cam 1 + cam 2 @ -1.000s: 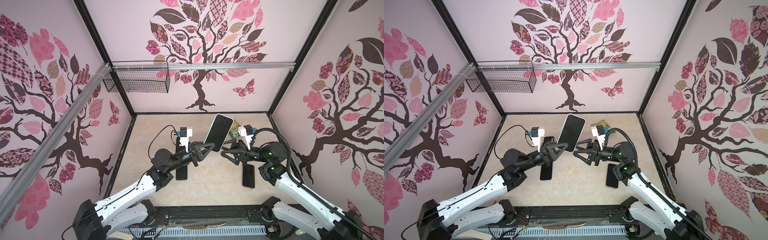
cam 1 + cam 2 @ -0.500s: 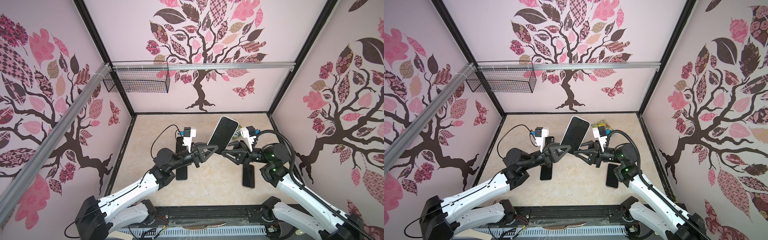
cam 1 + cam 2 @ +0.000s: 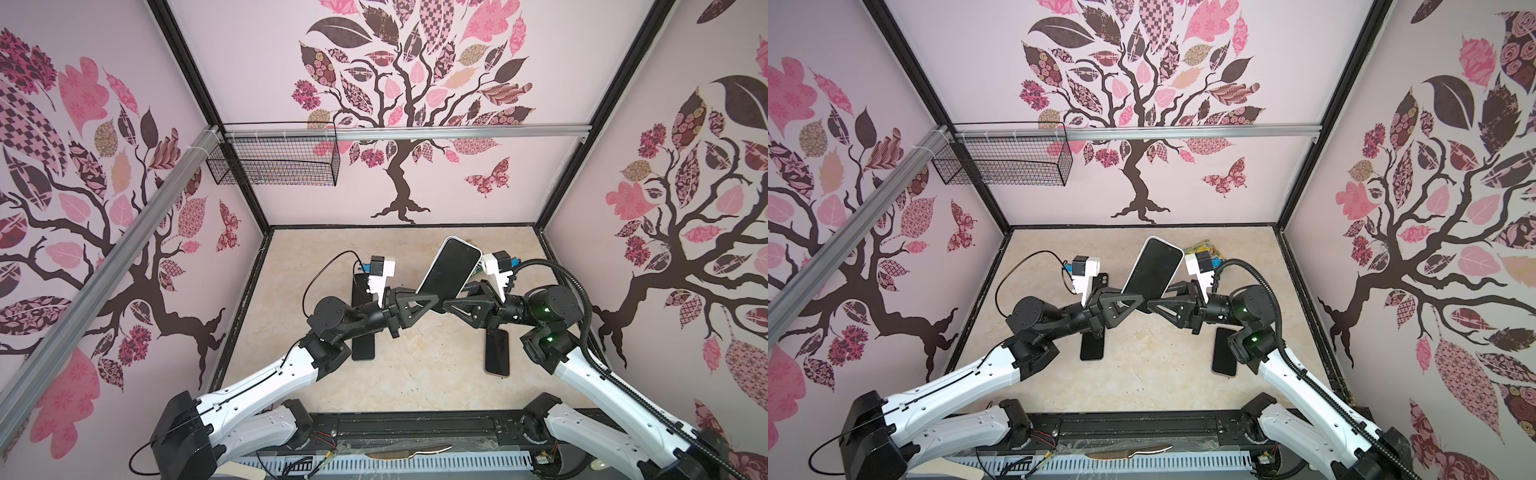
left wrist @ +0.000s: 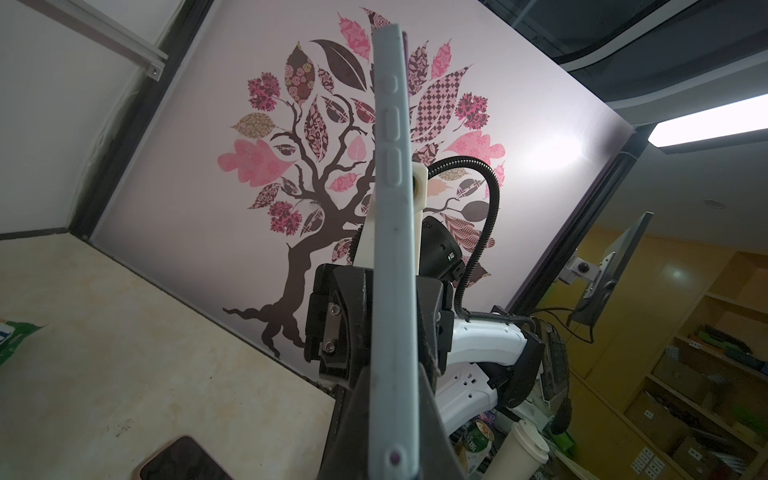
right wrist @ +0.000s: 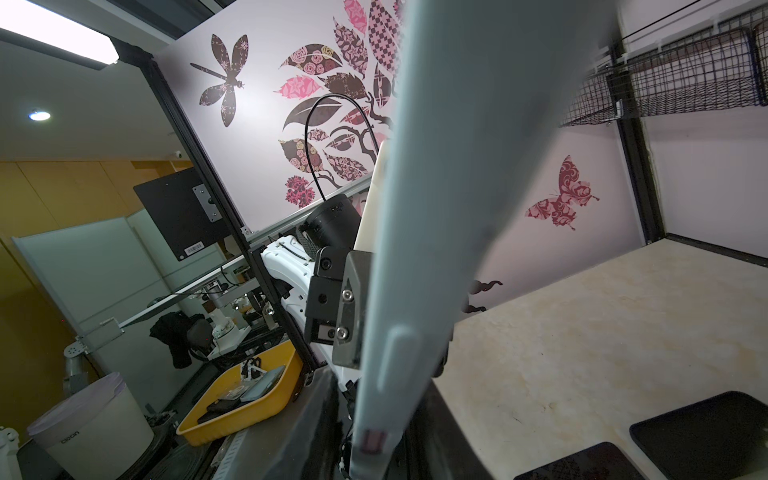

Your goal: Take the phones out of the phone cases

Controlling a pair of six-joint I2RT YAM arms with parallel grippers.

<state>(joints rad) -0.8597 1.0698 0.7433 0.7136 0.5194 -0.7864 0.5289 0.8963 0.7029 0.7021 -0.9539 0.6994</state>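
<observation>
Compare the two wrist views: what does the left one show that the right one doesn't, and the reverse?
Left wrist only: three buttons along one side of the case, the right arm, a green packet on the table. Right wrist only: a single button on the case's other side, the wire basket, the left arm, a yellow tray outside the booth. Both: the pale case edge-on, held off the table.

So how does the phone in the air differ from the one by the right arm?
The raised phone stands tilted, pinched by the left tool; the flat phone lies flat on the table. The raised phone's rim is pale, the flat phone's pinkish. Both have dark screens.
</observation>
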